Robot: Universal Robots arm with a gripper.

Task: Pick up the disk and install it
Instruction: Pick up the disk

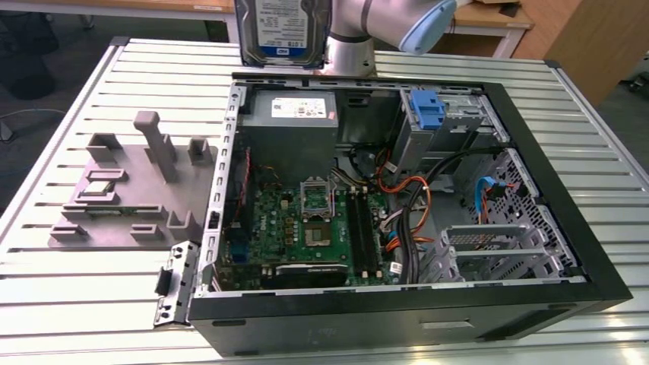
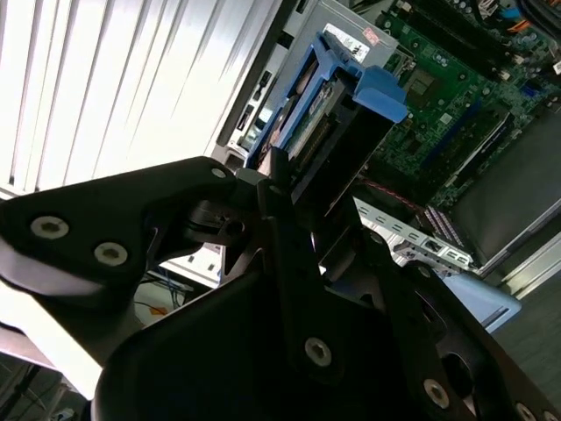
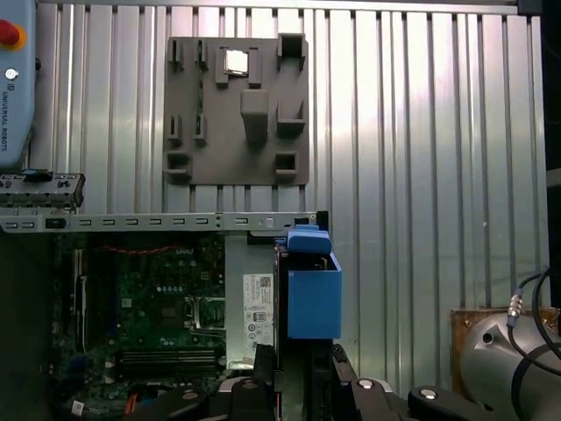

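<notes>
On the bench point(image 1: 81, 304), all ribbed silvery metal slats with glare bouncing off them, an open black tower case point(image 1: 598, 266) lies on its side. Behind it there's a bit of dull grey floor point(image 1: 152, 26) and some light wooden furniture point(image 1: 593, 38). Inside the case: green motherboard point(image 1: 304, 228), boxy grey power supply point(image 1: 289, 125), a tangle of orange, black and blue cables point(image 1: 411, 228), a perforated metal drive cage point(image 1: 487, 247) and an upright blue plastic bracket point(image 1: 428, 110). Off to the exterior view's left sits a matte grey fixture plate point(image 1: 121, 205) with blocky posts and pockets. The disk point(image 1: 282, 30) is up in the air over the back edge of the case, right beside the arm point(image 1: 350, 38), flat and silver with a white-and-blue label. Both wrist views show the black jaws clamped on it, its blue carrier point(image 3: 313, 298) sticking out past them
</notes>
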